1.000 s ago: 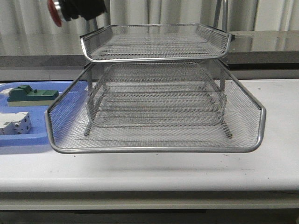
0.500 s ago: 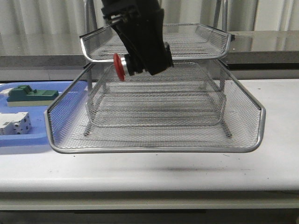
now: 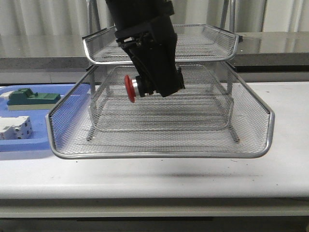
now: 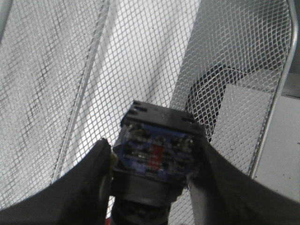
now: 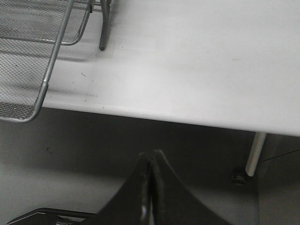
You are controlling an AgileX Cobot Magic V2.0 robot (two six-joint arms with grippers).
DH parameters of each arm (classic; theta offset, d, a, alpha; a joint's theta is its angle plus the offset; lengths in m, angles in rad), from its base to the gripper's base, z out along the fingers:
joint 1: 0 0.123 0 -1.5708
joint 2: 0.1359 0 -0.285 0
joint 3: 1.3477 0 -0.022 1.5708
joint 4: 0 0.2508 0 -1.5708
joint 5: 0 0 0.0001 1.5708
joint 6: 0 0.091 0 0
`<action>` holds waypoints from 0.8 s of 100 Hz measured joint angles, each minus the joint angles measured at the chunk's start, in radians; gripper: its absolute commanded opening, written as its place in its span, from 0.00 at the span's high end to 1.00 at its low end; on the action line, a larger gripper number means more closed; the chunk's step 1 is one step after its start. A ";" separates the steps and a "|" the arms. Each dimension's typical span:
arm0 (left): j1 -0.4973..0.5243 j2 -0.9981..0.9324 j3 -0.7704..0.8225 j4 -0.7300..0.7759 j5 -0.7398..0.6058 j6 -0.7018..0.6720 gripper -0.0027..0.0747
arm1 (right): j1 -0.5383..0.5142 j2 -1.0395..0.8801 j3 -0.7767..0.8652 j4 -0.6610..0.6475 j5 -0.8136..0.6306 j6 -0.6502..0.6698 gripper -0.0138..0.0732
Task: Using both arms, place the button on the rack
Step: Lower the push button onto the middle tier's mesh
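The small push-button switch with red mushroom cap, black cylindrical body and blue rear end [image 3: 136, 87] now hangs over the pulled-out lower tray of the three-tier silver wire-mesh rack [image 3: 159, 145], cap pointing to the left of the front view, clamped in the left claw [image 3: 155, 86] of the bulky black left arm [image 3: 145, 34]. A little earlier it sat higher and a bit further left, level w/ the top tray's rim; before that it was up at the frame's top-left corner, clear of the rack. So the button has dropped in front of the rack's middle tier, still in the air, not yet touching mesh; placement looks near but not done. Left wrist view shows both black fingers [image 4: 89, 183] pressed on the button's blue end, mesh below.

Right claw [image 5: 150, 187]: fingers shut together, holding nothing, parked off the desk's edge, away from the rack.

Surface: white desk [image 3: 154, 179]. At left, a flat blue plastic tray [image 3: 19, 145] carries a green-and-beige block [image 3: 30, 98] and a white breaker-like block [image 3: 15, 128], just beside the rack. Behind: pale curtains [image 3: 43, 17] over a grey ledge.
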 measured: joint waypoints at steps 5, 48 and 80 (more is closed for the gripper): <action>0.000 0.000 0.000 0.000 0.000 0.000 0.77 | 0.000 0.000 0.000 0.000 0.000 0.000 0.92; 0.000 0.000 0.000 0.000 0.000 0.000 0.46 | 0.000 0.000 0.000 0.000 0.000 0.000 0.92; 0.000 0.000 0.000 0.000 0.000 0.000 0.45 | 0.000 0.000 0.000 0.000 0.000 0.000 0.92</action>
